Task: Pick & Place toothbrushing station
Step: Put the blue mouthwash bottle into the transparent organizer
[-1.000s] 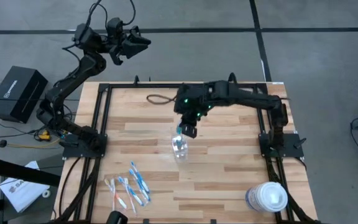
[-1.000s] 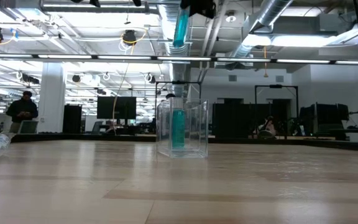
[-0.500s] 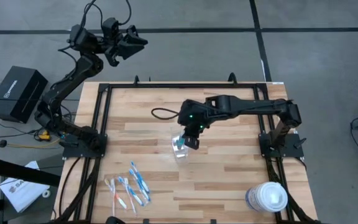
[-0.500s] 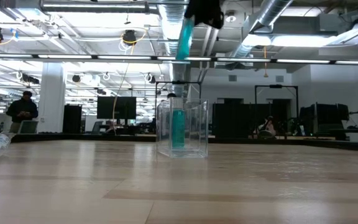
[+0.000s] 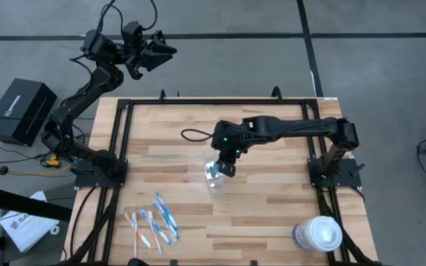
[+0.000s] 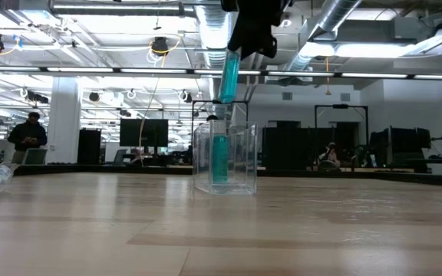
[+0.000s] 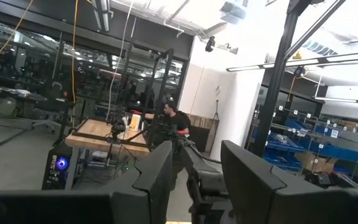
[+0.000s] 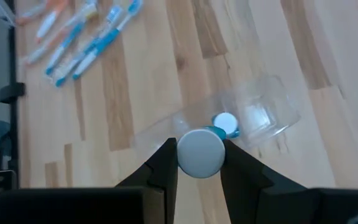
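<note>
- Two teal tubes are seen at the clear plastic cup [image 5: 214, 174], which is taken as the landmark and stands upright near the middle of the wooden table [image 5: 272, 207].
- One teal tube [image 6: 219, 158] is stood upright inside the cup; its white cap [image 8: 226, 122] is seen from above in the right wrist view.
- The second teal tube [image 6: 229, 75] is held by the right gripper [image 5: 225, 165] directly above the cup, slightly tilted, with its lower end just over the cup's rim and not yet inside.
- The right gripper's fingers [image 8: 165, 165] are closed part-way against both sides of that tube, whose round pale end [image 8: 200, 152] is seen between them.
- The right arm [image 5: 294, 127] is stretched across the table from the far right side towards the cup.
- Several blue, white and orange toothbrushes [image 5: 154, 219] are laid flat on the table, well apart from the cup, toward the near left edge.
- A big round white-lidded tub [image 5: 318, 233] is stood well apart from the cup, at the near right corner.
- The left gripper [image 5: 163, 50] is raised well away from the cup, beyond the far left corner of the table; its fingers [image 7: 160, 171] are parted and nothing is held between them.
- A person [image 6: 28, 138] is seen far behind the cup, in the room beyond the table.
</note>
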Available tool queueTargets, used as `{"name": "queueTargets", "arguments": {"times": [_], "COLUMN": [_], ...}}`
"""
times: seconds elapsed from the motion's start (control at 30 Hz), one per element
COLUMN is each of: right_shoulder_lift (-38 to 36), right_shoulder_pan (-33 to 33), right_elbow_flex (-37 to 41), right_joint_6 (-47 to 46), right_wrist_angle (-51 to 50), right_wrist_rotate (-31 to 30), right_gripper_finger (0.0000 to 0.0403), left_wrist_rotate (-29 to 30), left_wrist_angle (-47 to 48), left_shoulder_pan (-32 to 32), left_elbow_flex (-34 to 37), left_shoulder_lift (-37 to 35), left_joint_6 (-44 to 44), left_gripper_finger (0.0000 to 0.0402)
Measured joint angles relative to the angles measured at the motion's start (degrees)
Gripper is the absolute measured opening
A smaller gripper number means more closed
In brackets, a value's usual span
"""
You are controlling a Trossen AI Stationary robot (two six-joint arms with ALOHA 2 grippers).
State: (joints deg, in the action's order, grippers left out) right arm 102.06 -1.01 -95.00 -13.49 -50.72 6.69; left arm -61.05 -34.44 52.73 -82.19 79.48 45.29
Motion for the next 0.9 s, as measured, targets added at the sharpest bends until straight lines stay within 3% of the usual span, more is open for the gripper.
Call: {"name": "queueTargets", "arguments": {"times": [0.4, 0.9], "right_shoulder_lift": [0.35, 0.40], "right_shoulder_pan": [-2.87, -2.69], "right_elbow_flex": [0.05, 5.51], "right_joint_6": [3.45, 2.41], "right_wrist_angle": [-1.07, 5.11], "right_wrist_rotate": [-0.15, 2.42], "right_gripper_finger": [0.0084, 0.0084], "left_wrist_rotate": [-0.03, -0.10], "left_wrist_angle": [0.07, 0.13], "left_shoulder_pan": [0.00, 0.00], "left_elbow_flex": [0.00, 0.00], "left_shoulder_lift": [0.02, 0.04], "left_joint_6": [-0.03, -0.32], "left_gripper_finger": [0.0131, 0.0131]}}
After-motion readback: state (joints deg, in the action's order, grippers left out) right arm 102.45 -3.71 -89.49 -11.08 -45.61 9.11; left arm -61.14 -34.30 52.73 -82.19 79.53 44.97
